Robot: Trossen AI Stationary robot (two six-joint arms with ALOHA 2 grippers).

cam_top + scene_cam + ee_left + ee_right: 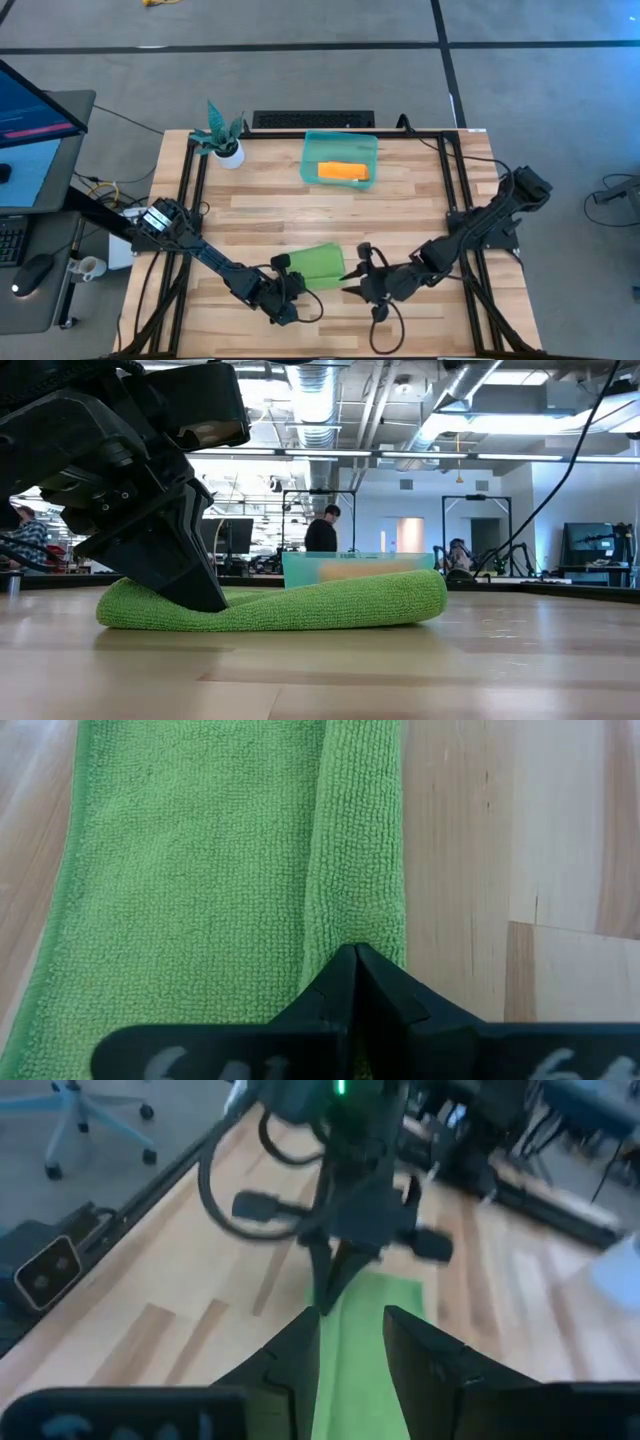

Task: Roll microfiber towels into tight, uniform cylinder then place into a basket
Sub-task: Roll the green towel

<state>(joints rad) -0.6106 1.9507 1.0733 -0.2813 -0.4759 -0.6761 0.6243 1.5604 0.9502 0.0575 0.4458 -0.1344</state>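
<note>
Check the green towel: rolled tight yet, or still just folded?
Not rolled yet. The green towel lies as a folded strip with only one long edge turned over; the left gripper, fingers shut, pins that edge. Low view shows it puffy.

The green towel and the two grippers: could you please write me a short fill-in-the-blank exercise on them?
1. The left gripper is ____ on the green towel's rolled edge.
2. The orange towel lies inside the ____.
3. The right gripper's fingers stand ____.
Missing words: shut; basket; apart
</note>
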